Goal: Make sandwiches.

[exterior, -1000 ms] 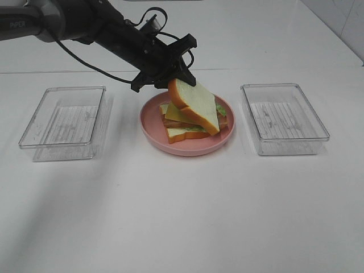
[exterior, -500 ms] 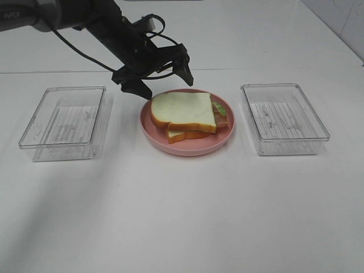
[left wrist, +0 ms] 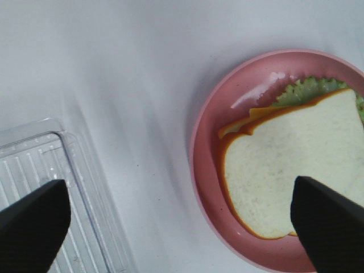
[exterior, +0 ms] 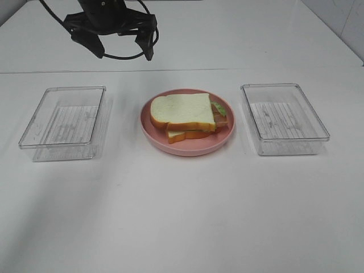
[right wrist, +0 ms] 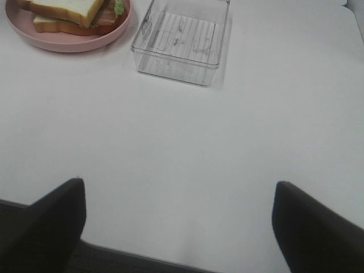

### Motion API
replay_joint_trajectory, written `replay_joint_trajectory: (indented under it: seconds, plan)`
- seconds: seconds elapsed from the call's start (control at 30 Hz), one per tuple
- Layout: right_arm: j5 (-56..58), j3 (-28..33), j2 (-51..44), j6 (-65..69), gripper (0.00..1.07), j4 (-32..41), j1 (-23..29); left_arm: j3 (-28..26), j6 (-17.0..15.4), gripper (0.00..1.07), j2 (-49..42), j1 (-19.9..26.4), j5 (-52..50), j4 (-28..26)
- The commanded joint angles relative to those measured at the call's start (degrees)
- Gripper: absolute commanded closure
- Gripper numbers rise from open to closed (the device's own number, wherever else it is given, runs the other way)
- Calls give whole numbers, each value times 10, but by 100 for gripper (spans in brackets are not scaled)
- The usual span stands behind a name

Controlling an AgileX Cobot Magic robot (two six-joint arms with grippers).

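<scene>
The sandwich (exterior: 185, 116) lies stacked on the round pink plate (exterior: 190, 147) in the middle of the table: white bread on top, lettuce and meat showing at its right side, a second slice below. It also shows in the left wrist view (left wrist: 296, 170) and the right wrist view (right wrist: 74, 12). My left gripper (exterior: 116, 44) is open and empty, raised above the table behind and left of the plate; in the left wrist view its fingertips (left wrist: 327, 219) stand wide apart. My right gripper (right wrist: 176, 222) is open and empty over the near table, off the exterior high view.
A clear plastic tray (exterior: 65, 120) stands left of the plate and another clear tray (exterior: 282, 116) right of it; both hold nothing. The right tray also shows in the right wrist view (right wrist: 183, 40). The white table (exterior: 182, 216) extends toward the front.
My left gripper let go of the top bread slice, which now lies flat on the stack, and rose away up and to the back left.
</scene>
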Motion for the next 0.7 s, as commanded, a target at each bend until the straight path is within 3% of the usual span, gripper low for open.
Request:
replay_joint_trajectory:
  seconds: [0.03,0.13,0.23,0.3,0.37,0.4,0.43,0.47,0.53,0.63,0.7]
  plan:
    - [0,-1,-19,-6,20,2,-3,3,-5,7,-40,-3,61,4]
    - [0,-1,-19,-6,20,2,-3,10,-5,7,-61,-3,61,3]
    - [0,-1,-19,-6,20,2,-3,52,4,7,-109,-3,61,14]
    - [0,-1,-19,-6,20,2,-3,154,16,7,-190,-1,61,77]
    - [0,-1,-19,-6,20,2,-3,184,16,7,-213,3,61,92]
    - [0,-1,-19,-6,20,2,-3,184,16,7,-213,3,61,92]
    - [0,-1,-19,-6,20,2,-3,237,14,7,-253,12,61,102]
    - [0,-1,-19,-6,20,2,-3,237,14,7,-253,12,61,102]
    - [0,-1,-19,-6,20,2,-3,332,13,7,-335,50,60,102]
    - [0,-1,-19,-6,20,2,-3,350,13,7,-355,63,60,102]
    - [0,-1,-19,-6,20,3,-3,438,10,7,-434,108,57,101]
